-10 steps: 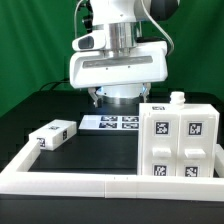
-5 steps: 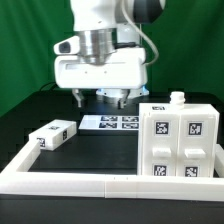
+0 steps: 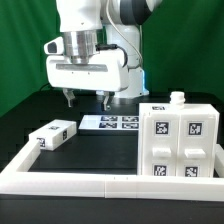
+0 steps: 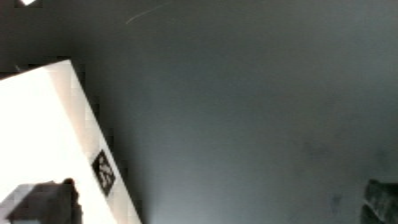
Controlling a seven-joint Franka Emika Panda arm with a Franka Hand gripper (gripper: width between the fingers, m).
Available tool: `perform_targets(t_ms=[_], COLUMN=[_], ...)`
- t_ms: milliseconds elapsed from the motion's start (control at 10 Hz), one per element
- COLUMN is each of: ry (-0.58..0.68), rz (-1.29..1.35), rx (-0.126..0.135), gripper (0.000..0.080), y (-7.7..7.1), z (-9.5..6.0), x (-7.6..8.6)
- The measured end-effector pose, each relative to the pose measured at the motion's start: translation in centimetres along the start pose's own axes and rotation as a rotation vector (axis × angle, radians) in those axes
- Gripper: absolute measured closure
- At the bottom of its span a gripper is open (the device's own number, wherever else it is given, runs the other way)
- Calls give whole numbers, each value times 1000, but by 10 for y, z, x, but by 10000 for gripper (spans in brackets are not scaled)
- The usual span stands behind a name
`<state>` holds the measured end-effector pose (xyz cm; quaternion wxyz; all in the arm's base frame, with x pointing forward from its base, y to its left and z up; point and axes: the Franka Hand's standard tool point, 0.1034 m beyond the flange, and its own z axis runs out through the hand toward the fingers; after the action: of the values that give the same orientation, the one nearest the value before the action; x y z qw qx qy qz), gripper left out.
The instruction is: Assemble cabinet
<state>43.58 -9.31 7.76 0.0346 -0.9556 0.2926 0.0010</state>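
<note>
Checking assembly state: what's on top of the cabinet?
A small white peg stands on top of the cabinet, about mid-width; a tag lies flat toward the exterior view's left. The top's rear is hidden by the low viewing angle.

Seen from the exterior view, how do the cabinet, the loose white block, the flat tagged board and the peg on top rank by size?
1. cabinet body, largest.
2-3. drawer block and marker board look alike; the board lies flat and farther back, so unsure.
4. peg, smallest.
</note>
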Motion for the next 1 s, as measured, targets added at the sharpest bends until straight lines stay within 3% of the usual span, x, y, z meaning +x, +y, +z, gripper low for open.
perform_targets(t_ms=[100,400,700,1000], ry=[-1,15,63,62], rz=[-14,-225,-290,-296], rx=[0,-14,-33,-34], gripper=[2,2,2,2], y=[1,43,65,64], z=[1,11,18,19], x=[0,17,29,29])
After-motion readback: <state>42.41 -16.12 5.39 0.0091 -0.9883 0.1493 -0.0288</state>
